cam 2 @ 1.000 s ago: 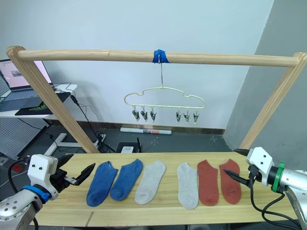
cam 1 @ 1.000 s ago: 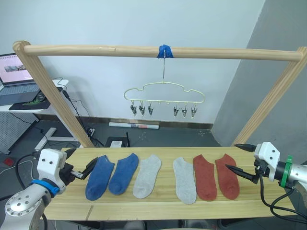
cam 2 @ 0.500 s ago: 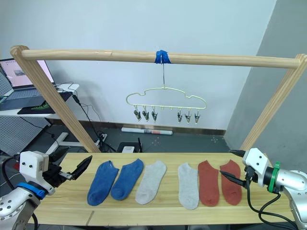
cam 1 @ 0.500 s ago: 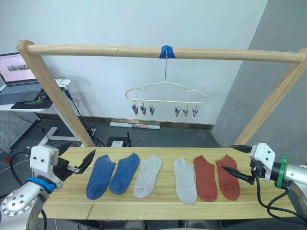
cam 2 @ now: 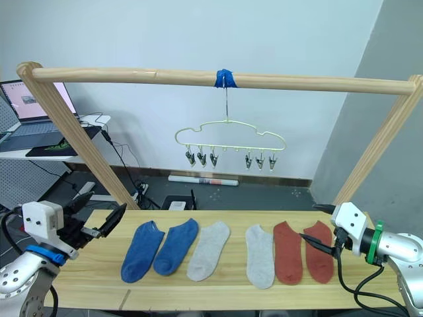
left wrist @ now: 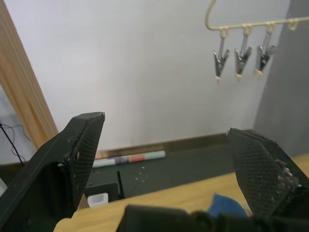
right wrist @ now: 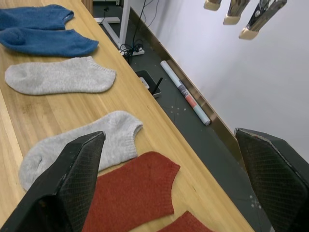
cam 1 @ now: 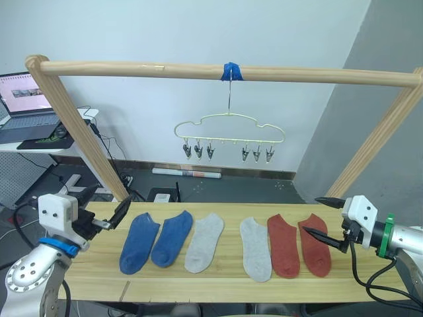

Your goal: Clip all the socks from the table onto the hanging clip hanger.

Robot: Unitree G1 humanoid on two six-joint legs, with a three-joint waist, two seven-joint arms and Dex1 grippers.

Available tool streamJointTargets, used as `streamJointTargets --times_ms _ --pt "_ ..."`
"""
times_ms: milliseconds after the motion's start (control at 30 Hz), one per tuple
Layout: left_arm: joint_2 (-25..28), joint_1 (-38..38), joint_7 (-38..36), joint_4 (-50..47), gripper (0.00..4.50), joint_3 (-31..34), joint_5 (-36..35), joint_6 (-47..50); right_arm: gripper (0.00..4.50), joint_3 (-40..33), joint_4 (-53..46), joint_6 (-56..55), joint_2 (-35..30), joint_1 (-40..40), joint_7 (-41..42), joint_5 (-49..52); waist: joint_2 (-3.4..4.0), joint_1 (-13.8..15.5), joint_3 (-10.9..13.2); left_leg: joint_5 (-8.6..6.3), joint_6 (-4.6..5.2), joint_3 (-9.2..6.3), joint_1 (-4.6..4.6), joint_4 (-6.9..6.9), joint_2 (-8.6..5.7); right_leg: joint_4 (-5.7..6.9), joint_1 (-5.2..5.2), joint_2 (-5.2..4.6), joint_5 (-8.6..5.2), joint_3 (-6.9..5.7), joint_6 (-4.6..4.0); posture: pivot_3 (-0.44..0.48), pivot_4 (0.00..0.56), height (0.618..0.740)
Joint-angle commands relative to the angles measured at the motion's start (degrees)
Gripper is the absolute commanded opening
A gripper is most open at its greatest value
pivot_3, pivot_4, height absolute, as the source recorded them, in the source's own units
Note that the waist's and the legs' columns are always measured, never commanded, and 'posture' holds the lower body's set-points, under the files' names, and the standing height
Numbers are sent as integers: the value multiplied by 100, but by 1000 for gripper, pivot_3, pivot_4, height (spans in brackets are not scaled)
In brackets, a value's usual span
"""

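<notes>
Left eye view: six socks (cam 1: 224,243) lie in a row on the table (cam 1: 218,281), between the grippers. Left gripper (cam 1: 104,218), wide open and empty, hovers beside the blue pair; right gripper (cam 1: 318,222), likewise open and empty, beside the red pair. Hanger (cam 1: 229,137) hangs above.

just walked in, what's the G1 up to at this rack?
Nothing is being handled yet. Six socks lie in a row on the table: two blue socks, two grey socks and two red socks. The clip hanger hangs from the wooden pole with all its clips bare. The left gripper is open at the table's left end, beside the blue socks. The right gripper is open at the right end, close to the outermost red sock, holding nothing.
</notes>
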Motion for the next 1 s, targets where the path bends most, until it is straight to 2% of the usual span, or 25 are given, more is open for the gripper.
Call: streamJointTargets --times_ms 33,67,133,167,200,267,333,400,533,667,800,967,1000 --pt "-60 -374 290 -281 4488 -174 -39 185 4500 -111 -634 485 19 -188 -284 251 5 -7 68 0 0 1 3 0 0 -1 2 0 0 1 0 -84 110 740" --pt "-99 -513 378 -306 4488 -260 -28 243 4500 -118 -816 636 48 -235 -353 339 6 -16 142 0 0 2 4 0 0 -4 -1 0 0 3 0 -84 110 740" --pt "-245 -903 664 -388 4488 -540 58 416 4500 -159 -1358 1059 77 -318 -524 652 9 -36 291 1 2 3 17 6 0 1 15 0 3 6 4 -118 165 740" --pt "-295 -1016 746 -427 4488 -618 71 471 4500 -183 -1546 1235 76 -335 -585 766 15 -42 362 1 2 -1 18 16 1 5 19 0 4 5 5 -118 165 740" --pt "-336 -1138 842 -470 4488 -702 74 601 4500 -218 -1759 1443 69 -346 -664 905 13 -52 426 1 2 -5 13 26 1 11 23 0 5 4 6 -133 191 740" --pt "-410 -1396 1067 -504 4488 -813 38 950 4500 -275 -2160 1855 37 -409 -836 1195 15 -88 546 1 2 -14 -19 40 3 8 5 3 7 -2 9 -155 236 740" --pt "-446 -1535 1192 -527 4488 -861 26 1131 4500 -317 -2383 2147 24 -476 -977 1387 18 -142 687 0 2 -21 -64 56 2 6 -26 4 33 -6 49 -155 236 740" --pt "-516 -1728 1201 -531 4488 -917 -102 1234 4500 -343 -2596 2505 38 -685 -1191 1681 9 -189 800 -2 4 -23 -86 59 -2 -2 -39 1 43 -7 41 -171 281 740" --pt "-638 -2100 1291 -429 4488 -1007 -172 1357 4500 -353 -2909 3082 -14 -1179 -1511 2153 8 -293 1034 -7 8 -30 -126 74 -3 2 -70 -3 53 -11 28 -181 306 740" --pt "-743 -2281 1310 -325 4488 -1133 -33 1101 4500 -353 -3037 3489 -62 -1609 -1779 2500 0 -313 1152 -6 9 -38 -170 73 -3 7 -114 -3 59 -18 27 -187 324 740" --pt "-882 -2448 1349 -152 3654 -1235 107 818 4500 -328 -3092 3676 -103 -1797 -1882 2681 -10 -314 1253 -7 9 -41 -182 71 -5 4 -121 -7 59 -23 27 -194 332 740" --pt "-921 -2501 1327 98 2170 -1301 254 590 4500 -375 -3198 3773 -144 -1821 -1946 2814 -8 -316 1325 -7 9 -47 -203 72 -6 -3 -131 -12 59 -30 28 -212 347 740" --pt "-942 -2560 1329 172 2170 -1326 285 532 4500 -380 -3215 3777 -165 -1821 -1940 2836 -12 -318 1355 -7 9 -48 -204 73 -6 -2 -131 -12 59 -31 28 -212 347 740"
